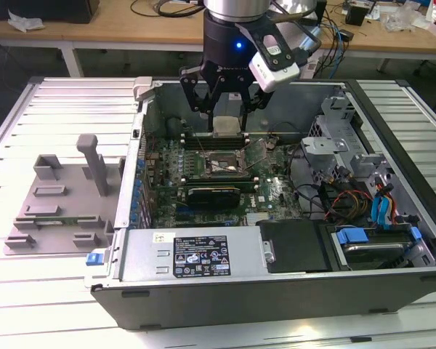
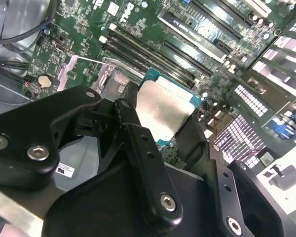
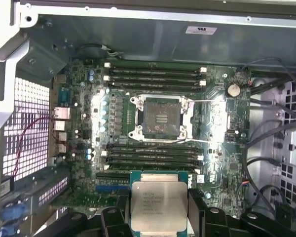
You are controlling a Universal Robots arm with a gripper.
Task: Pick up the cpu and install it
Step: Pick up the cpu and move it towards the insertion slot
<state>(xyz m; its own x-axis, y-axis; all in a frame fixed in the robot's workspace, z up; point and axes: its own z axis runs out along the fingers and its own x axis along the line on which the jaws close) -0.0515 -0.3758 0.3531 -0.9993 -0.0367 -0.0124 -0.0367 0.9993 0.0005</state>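
The gripper [image 3: 159, 221] has its jaws clamped on opposite edges of the cpu [image 3: 159, 200], carried level above the motherboard [image 3: 222, 123]. In the exterior view it hangs at twelve o'clock from the empty socket [image 1: 224, 166]. The chip looks light, stiff and probably delicate underneath, so an edge hold suits it.

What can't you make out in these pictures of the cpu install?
cpu underside: faces away in both wrist views.
cpu side edges: first wrist view, covered by the tool.
socket pins: first wrist view, too small.
socket as a whole: second wrist view, mostly behind the cpu and tool.
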